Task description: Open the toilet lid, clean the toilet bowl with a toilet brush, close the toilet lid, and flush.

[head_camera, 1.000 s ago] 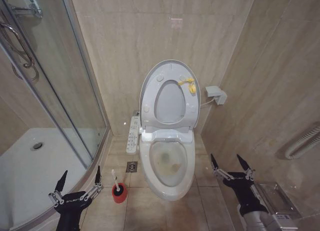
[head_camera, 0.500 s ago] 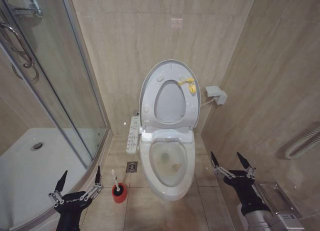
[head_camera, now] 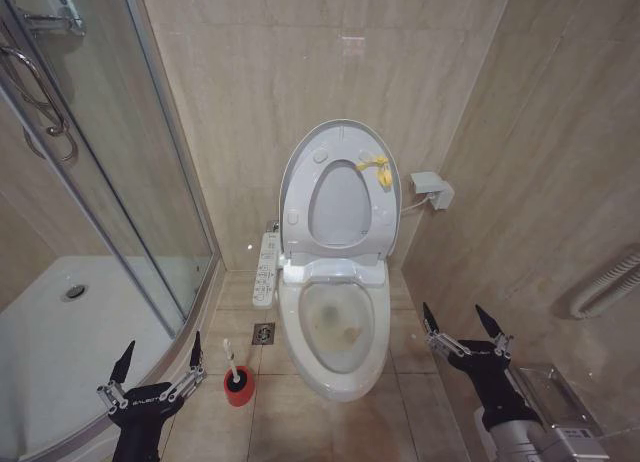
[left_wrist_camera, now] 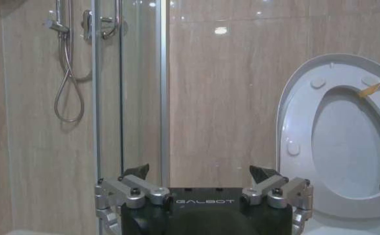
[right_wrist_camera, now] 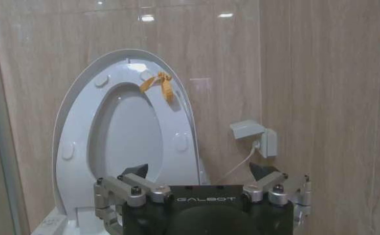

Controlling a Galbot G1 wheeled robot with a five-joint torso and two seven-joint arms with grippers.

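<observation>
Both grippers, left (head_camera: 158, 376) and right (head_camera: 463, 331), are being held low, jaws wide. Toilet lid (head_camera: 341, 185) standing raised; toilet brush (head_camera: 232, 364) resting in red holder (head_camera: 238, 386) beside bowl (head_camera: 335, 332). Brush pickup judged next.

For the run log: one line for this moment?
toilet lid: up | toilet brush: in holder | left gripper: open, idle | right gripper: open, idle

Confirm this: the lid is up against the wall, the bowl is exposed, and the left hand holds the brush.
Not quite. In the head view the brush stands in its red holder on the floor; the left hand is open and empty. Lid up, bowl exposed.
</observation>
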